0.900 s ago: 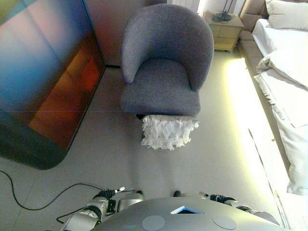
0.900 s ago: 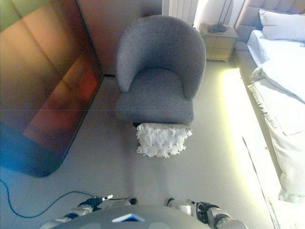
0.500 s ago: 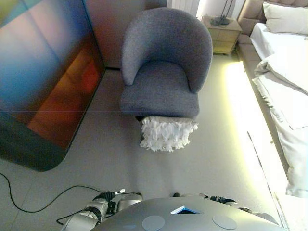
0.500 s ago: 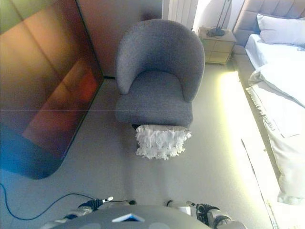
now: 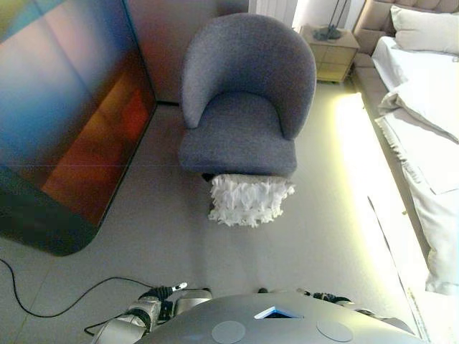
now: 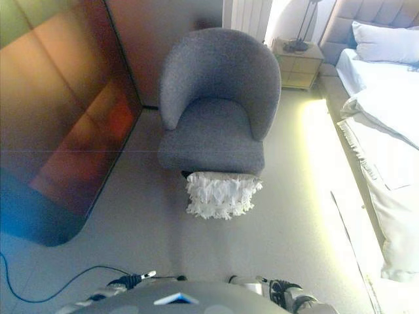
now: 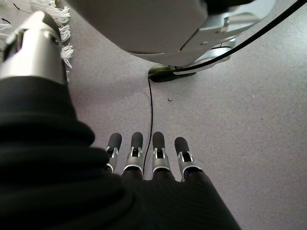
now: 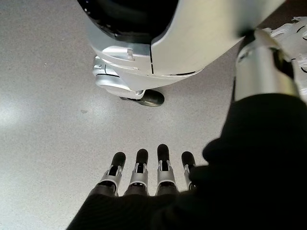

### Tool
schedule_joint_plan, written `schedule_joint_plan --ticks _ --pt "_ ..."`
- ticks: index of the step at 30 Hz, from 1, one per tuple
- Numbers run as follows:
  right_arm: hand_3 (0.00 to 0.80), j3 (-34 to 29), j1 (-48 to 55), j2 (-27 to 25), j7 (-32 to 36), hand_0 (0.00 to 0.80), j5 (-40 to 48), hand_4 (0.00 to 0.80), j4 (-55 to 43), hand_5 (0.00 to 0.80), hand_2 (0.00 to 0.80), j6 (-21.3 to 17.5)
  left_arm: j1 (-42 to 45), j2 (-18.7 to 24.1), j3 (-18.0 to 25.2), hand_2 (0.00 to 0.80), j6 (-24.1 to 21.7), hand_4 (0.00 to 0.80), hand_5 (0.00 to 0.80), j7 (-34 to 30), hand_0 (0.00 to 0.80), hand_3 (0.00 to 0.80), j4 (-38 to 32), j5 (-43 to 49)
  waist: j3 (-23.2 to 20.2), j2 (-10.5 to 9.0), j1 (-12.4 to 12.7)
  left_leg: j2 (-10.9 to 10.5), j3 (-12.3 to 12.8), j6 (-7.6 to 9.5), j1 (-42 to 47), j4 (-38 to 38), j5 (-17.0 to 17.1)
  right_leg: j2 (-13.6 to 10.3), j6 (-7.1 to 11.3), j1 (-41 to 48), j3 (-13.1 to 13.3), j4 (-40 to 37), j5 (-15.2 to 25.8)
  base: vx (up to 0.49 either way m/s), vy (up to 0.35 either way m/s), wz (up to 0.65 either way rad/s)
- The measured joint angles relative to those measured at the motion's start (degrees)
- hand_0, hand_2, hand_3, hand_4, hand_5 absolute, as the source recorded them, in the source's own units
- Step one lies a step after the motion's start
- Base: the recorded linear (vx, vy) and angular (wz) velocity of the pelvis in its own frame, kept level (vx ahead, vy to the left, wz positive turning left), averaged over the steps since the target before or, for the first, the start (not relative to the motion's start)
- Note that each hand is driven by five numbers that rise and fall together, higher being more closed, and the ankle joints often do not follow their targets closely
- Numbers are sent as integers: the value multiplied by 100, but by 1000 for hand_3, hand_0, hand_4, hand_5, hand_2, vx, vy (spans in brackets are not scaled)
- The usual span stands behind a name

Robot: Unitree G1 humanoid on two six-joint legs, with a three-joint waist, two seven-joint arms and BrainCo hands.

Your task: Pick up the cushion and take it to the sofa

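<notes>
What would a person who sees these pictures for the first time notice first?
First, the grey armchair in the middle of the room, with the white ruffled cushion on the floor against its front edge. To its left stands a large glossy dark panel; to the right is a bed with white bedding. The left hand and right hand hang low, fingers straight, holding nothing.

A pale grey floor (image 5: 165,236) carries everything here. On it stands a grey armchair (image 5: 244,100), its back toward the far wall. A white ruffled cushion (image 5: 249,199) lies on the floor, touching the chair's front edge. A nightstand (image 5: 339,51) stands beyond the chair, beside a bed (image 5: 423,122) with white bedding along the right. A large dark panel (image 5: 64,122) stands at the left.
</notes>
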Motion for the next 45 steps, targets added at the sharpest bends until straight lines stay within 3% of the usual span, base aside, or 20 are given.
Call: schedule_joint_plan --ticks 11,15,18,20,21,22,23,24,26,27,30,33,36,37,39,41,43,45 --pt "0 0 -15 15 12 0 3 0 4 0 0 7 -6 6 5 0 34 0 0 11 0 0 19 -3 17 -8 -1 64 5 -57 -22 151 -18 69 -23 -17 2 30 -43 20 -139 0" --pt "0 4 -311 129 17 0 2 0 41 0 0 41 -168 84 62 0 -105 0 0 75 0 0 154 -29 287 -111 24 321 -6 -323 -806 1574 -438 239 -285 -503 91 708 -340 7 -164 -11" --pt "0 7 -488 86 17 0 3 0 153 0 0 92 -332 60 238 0 -217 0 0 72 0 0 127 -200 593 -221 149 338 -52 -467 -1581 3082 -273 184 -456 -600 309 955 -403 153 -46 -32" --pt "0 73 -475 -10 24 0 0 0 220 0 0 97 -341 -11 238 0 -230 0 0 69 0 0 101 -200 652 -147 149 187 21 -423 -1615 2793 -370 124 -499 -589 327 929 -379 301 19 -26" --pt "0 76 -457 -60 23 0 -1 0 237 0 0 95 -338 -76 237 0 -231 0 0 73 0 0 141 -200 671 -49 126 80 91 -419 -1570 2302 -366 128 -496 -530 337 738 -381 363 23 -20" --pt "0 125 -456 -136 34 0 -9 0 308 0 0 97 -334 -149 239 0 -237 0 0 71 0 0 196 -200 658 111 149 49 136 -400 -1489 1637 -364 315 -484 -340 349 448 -358 412 28 -25" --pt "0 104 -525 -257 43 0 -9 0 427 0 0 122 -335 -229 245 0 -242 0 0 64 0 0 270 -204 693 499 169 300 113 -484 -1403 991 -393 707 -600 -467 274 1100 -597 437 31 -14" --pt "0 98 -558 -144 22 0 -35 0 397 0 0 114 -368 -134 243 0 -263 0 0 68 0 0 202 -210 835 387 151 261 81 -346 -1355 1050 209 719 -634 -307 345 1321 -919 482 42 8" --pt "0 72 -536 -23 36 0 -59 0 413 0 0 127 -312 9 241 0 -273 0 0 28 0 0 211 -246 908 103 190 186 91 -399 -1434 1086 178 707 -765 20 615 946 -852 476 47 30" --pt "0 66 -529 -39 54 0 -62 0 417 0 0 131 -301 9 236 0 -296 0 0 21 0 0 210 -299 897 -9 319 82 84 -434 -1458 741 207 689 -786 115 698 841 -840 515 48 21" --pt "0 -9 -559 -119 78 0 -105 0 435 0 0 136 -251 -100 231 0 -290 0 0 -28 0 0 213 -329 912 195 510 172 -6 -488 -1644 91 192 817 -785 289 798 854 -967 588 64 7" --pt "0 -12 -562 -27 89 0 -124 0 460 0 0 155 -103 -152 233 0 -202 0 0 -41 0 0 292 -343 824 275 642 314 -33 -569 -1816 374 127 708 -621 489 983 958 -1306 634 126 -32" --pt "0 -32 -487 80 16 0 -115 0 486 0 0 185 -84 -143 256 0 -177 0 0 -44 0 0 324 -339 757 89 639 -106 177 -431 -1823 1077 287 191 -310 813 1082 980 -1693 690 178 -39" --pt "0 -72 -480 134 8 0 -107 0 520 0 0 199 -72 -92 271 0 -180 0 0 -44 0 0 298 -329 760 0 619 -224 251 -253 -1805 1221 301 66 -208 801 1041 1318 -1818 700 164 -36" --pt "0 -265 -509 259 10 0 -103 0 528 0 0 210 -93 38 394 0 -197 0 0 -47 0 0 197 -269 719 -122 594 -328 349 120 -1684 1304 237 78 100 496 869 2685 -2075 577 109 -32" --pt "0 -268 -492 341 27 0 -126 0 534 0 0 207 -143 143 436 0 -228 0 0 -42 0 0 117 -272 527 -353 616 -468 485 374 -1596 1380 69 45 280 263 735 3722 -1902 617 77 -27" --pt "0 -260 -464 366 34 0 -133 0 505 0 0 201 -183 222 454 0 -234 0 0 -40 0 0 88 -272 424 -515 633 -619 453 643 -1573 1457 7 -113 471 98 596 4199 -1782 506 16 2" --pt "0 -223 -403 356 101 0 -122 0 437 0 0 136 -328 226 341 0 -225 0 0 -66 0 0 73 -159 382 -555 603 -652 378 671 -1439 1331 -32 -114 591 -129 571 4533 -1411 356 -7 10"
